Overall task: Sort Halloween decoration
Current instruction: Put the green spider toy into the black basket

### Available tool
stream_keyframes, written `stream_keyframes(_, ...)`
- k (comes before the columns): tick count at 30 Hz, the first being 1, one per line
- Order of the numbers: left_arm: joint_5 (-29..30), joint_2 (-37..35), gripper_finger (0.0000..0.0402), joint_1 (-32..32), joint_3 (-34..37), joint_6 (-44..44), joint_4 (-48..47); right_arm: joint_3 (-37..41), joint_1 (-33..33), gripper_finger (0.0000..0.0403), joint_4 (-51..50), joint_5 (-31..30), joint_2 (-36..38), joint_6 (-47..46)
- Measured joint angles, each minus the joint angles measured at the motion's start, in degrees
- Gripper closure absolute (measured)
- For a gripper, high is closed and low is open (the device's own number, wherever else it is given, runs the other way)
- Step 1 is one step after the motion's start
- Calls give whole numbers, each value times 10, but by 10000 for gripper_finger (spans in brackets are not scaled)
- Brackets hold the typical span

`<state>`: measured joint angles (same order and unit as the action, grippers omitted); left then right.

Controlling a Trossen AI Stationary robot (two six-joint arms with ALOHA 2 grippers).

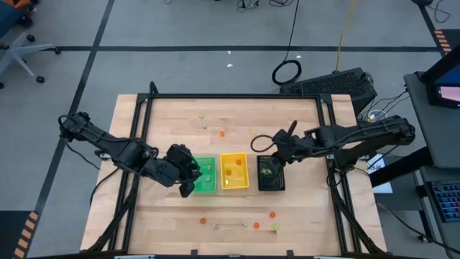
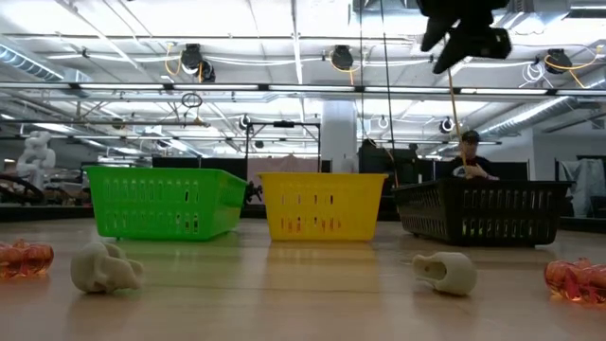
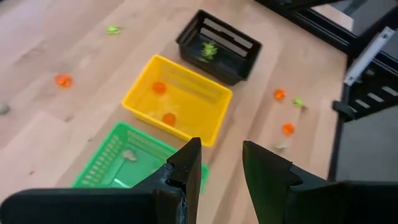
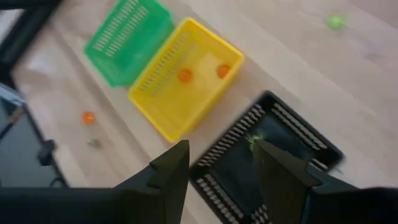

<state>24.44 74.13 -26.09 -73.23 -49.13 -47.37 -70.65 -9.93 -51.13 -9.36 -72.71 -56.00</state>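
My right gripper [image 4: 214, 165] is hovering with fingers apart and empty over the black slotted plastic tray [image 4: 292, 134] — a yellow-green trinket [image 4: 255, 138] is lying inside, directly beneath. Loose orange trinkets [image 1: 222, 133] are sitting beyond it — right arm nearer. Left gripper [image 3: 221, 165], parted, is moving over the green tray [image 3: 109, 165].

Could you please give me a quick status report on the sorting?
Left hand open, empty, over green tray. Right hand open, empty, over black tray. Orange trinkets in yellow tray; others loose on table.
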Motion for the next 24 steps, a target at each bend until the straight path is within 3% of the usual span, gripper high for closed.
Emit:
stream_keyframes(8,0,0,285,52,0,1,-1,0,27,238,-44,-13,-11,2)
stream_keyframes(16,-2,0,285,85,0,1,1,0,144,238,-30,-8,-38,142)
stream_keyframes(24,-1,0,285,86,0,1,1,0,300,238,48,110,-98,316)
